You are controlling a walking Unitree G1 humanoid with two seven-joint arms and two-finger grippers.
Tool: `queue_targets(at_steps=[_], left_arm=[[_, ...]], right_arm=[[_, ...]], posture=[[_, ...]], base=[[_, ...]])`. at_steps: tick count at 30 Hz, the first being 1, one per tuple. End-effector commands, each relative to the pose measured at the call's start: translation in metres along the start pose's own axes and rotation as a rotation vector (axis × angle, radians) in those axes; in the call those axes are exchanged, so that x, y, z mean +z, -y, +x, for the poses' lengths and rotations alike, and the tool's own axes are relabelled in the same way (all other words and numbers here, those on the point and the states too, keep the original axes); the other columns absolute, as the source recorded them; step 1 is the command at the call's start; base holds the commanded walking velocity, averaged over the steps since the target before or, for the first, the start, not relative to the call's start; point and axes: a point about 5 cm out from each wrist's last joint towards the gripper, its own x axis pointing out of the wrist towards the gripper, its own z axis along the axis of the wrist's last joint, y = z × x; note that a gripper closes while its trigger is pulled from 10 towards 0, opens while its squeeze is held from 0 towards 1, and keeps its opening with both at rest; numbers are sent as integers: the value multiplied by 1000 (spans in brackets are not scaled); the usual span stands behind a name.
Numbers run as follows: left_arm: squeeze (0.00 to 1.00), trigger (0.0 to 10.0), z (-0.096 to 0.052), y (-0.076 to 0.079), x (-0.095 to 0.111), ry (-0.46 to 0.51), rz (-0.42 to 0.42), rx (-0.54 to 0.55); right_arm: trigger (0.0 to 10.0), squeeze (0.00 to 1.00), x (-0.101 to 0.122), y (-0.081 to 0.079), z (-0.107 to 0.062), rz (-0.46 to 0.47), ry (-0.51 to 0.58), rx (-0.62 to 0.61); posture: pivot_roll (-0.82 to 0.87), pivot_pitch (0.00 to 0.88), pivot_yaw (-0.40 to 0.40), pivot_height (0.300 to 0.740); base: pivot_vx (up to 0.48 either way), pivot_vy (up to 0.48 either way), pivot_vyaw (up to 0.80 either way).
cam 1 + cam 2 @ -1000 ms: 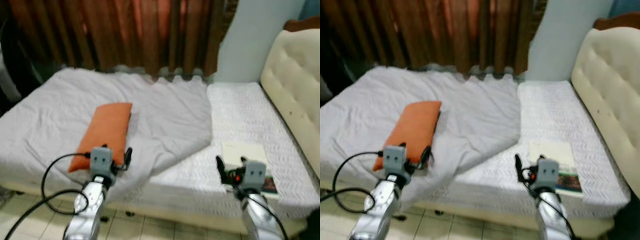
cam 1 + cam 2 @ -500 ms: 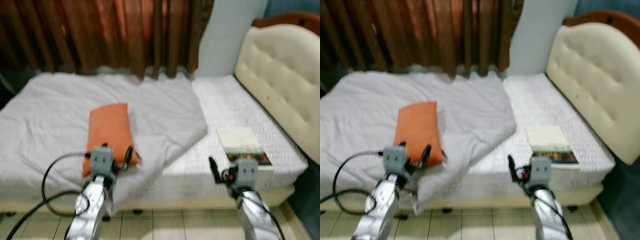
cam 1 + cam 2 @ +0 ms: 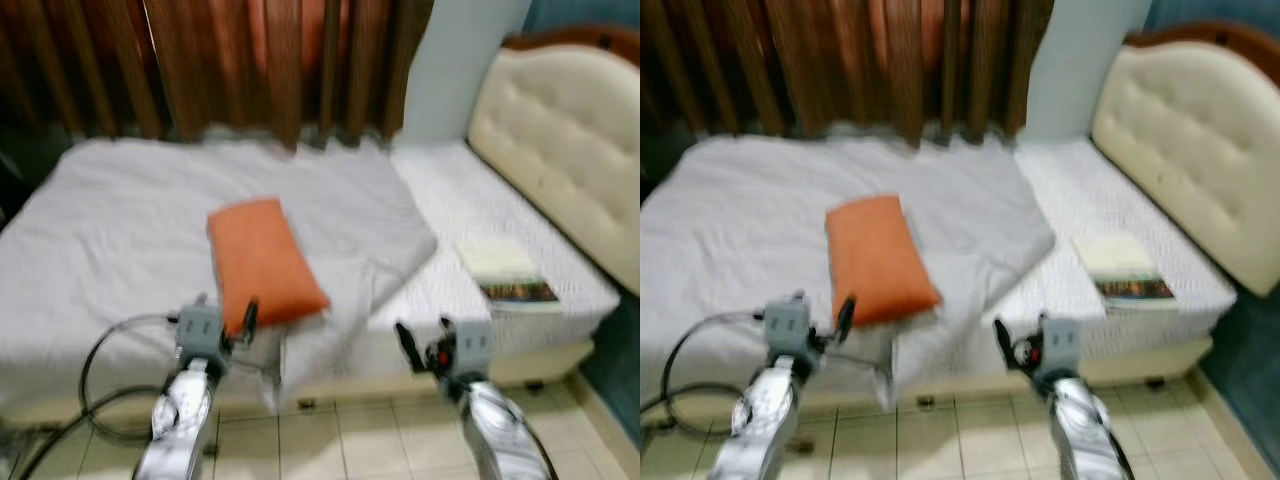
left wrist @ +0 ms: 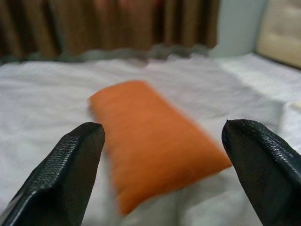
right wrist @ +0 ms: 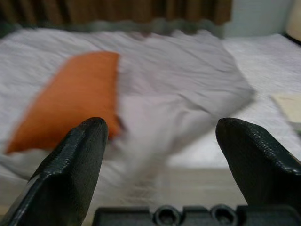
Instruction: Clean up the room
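An orange pillow [image 3: 262,262] lies on a rumpled grey blanket [image 3: 130,220] that covers most of the bed. A book [image 3: 505,272] rests on the white sheet near the bed's right front corner. My left gripper [image 3: 235,322] is open and held low at the bed's front edge, just short of the pillow, which looms between its fingers in the left wrist view [image 4: 155,141]. My right gripper [image 3: 425,340] is open too, in front of the bed's edge, left of the book. Nothing is held by either.
A cream tufted headboard [image 3: 560,150] stands at the right. Brown curtains [image 3: 230,60] hang behind the bed. Tiled floor [image 3: 330,440] runs along the front, with a black cable [image 3: 95,370] looping by my left arm. The blanket's corner hangs over the bed edge.
The whole view has swung and blurred as I moved; the bed, pillow and book have shifted in the picture. Both grippers stay open and empty.
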Motion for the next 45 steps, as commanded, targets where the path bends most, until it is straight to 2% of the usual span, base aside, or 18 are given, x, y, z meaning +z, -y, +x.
queue_targets(at_steps=[1, 17, 20, 24, 28, 45], left_arm=[[0, 10000, 3, 4, 4, 9, 0, -10], [0, 10000, 7, 8, 5, -2, 9, -18], [0, 10000, 8, 9, 5, -5, 18, -19], [0, 10000, 10, 10, 3, -24, 59, -31], [0, 10000, 10, 10, 3, -22, 48, -31], [0, 10000, 14, 9, 3, -22, 63, -29]], right_arm=[[10000, 0, 2, 8, 1, -8, -11, -12], [10000, 0, 1, 9, 4, -14, -24, -2], [10000, 0, 1, 9, 4, -14, -22, -4], [10000, 0, 1, 10, 4, -9, -22, -17], [10000, 0, 1, 11, 3, -12, -21, -21], [10000, 0, 0, 14, 2, -22, -22, -24]], posture=[[-8, 0, -31, 740], [-13, 0, -28, 740], [-13, 0, -28, 740], [-15, 0, -27, 740], [-19, 0, -24, 740], [-33, 0, -19, 740]], base=[[349, 330, 0], [350, 329, 0], [352, 326, 600], [418, 0, 288], [0, 0, 0], [415, -64, 0]])
